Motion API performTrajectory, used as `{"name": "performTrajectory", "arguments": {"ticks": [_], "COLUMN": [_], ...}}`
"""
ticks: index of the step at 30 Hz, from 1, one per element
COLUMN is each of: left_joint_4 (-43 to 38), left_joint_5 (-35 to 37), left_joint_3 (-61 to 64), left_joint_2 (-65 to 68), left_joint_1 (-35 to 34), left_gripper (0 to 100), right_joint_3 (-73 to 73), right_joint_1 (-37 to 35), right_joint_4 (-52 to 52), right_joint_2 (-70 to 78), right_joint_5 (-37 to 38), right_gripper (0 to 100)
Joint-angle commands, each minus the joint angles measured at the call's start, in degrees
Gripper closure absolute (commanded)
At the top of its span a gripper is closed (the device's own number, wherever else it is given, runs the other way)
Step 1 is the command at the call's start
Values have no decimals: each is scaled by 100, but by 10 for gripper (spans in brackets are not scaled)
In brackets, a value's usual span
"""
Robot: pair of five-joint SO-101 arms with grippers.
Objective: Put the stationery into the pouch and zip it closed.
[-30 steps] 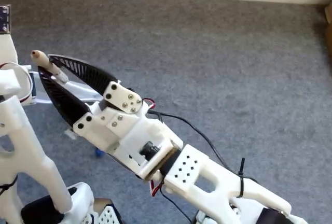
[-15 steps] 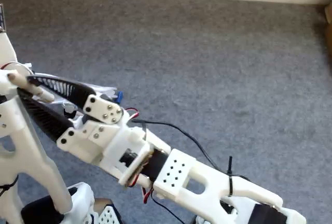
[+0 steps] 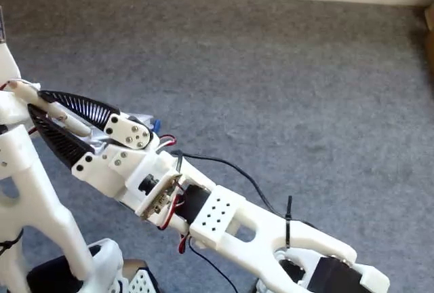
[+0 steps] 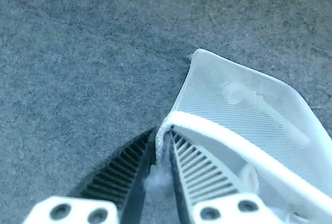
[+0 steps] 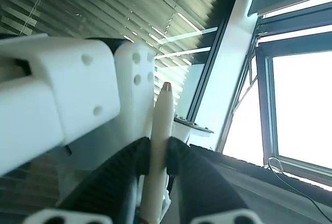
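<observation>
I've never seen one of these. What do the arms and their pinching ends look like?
The left arm and right arm are white, blocky shells. The right one shows small screws, a grid of small holes, a thin black cable held by a black tie, and red wires at the wrist. Its tool has two black, ribbed, tapering fingers.

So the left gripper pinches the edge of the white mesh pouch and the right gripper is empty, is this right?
Not quite. The right gripper is not empty: it is shut on a cream pen, as the right wrist view shows. The left gripper does pinch the edge of the white mesh pouch.
</observation>
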Motion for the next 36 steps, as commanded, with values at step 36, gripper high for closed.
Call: {"name": "performTrajectory", "arguments": {"ticks": [36], "left_joint_4": [-26], "left_joint_5": [79], "left_joint_3": [-75], "left_joint_2": [-40], "left_joint_1": [180], "left_gripper": [993], "right_joint_3": [-22], "right_joint_1": [101], "right_joint_4": [-1763], "right_joint_2": [-418], "right_joint_5": [70], "right_gripper": [994]}}
